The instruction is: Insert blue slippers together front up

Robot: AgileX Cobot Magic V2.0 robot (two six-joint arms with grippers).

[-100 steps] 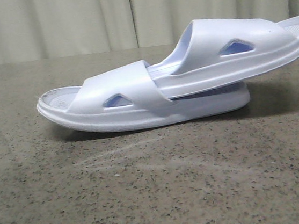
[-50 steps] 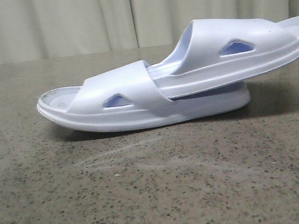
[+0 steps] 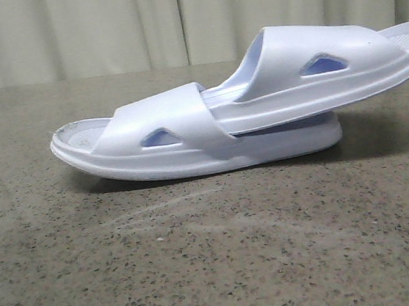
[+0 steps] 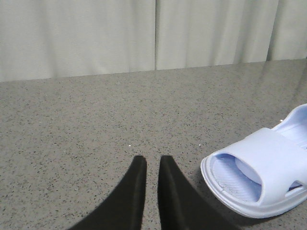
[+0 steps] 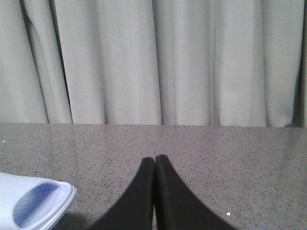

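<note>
The blue slippers lie nested on the speckled table. The lower slipper (image 3: 158, 125) rests flat with its toe to the left. One end of the upper slipper (image 3: 320, 66) is tucked under the lower one's strap, and its other end tilts up to the right. Neither gripper shows in the front view. My left gripper (image 4: 152, 160) hovers over bare table beside the lower slipper's toe (image 4: 256, 170), its fingers a narrow gap apart and empty. My right gripper (image 5: 154, 159) is shut on nothing, apart from a slipper's end (image 5: 33, 201).
The grey-brown speckled table (image 3: 201, 257) stretches from the slippers toward the camera. Pale pleated curtains (image 3: 102, 32) hang behind its far edge.
</note>
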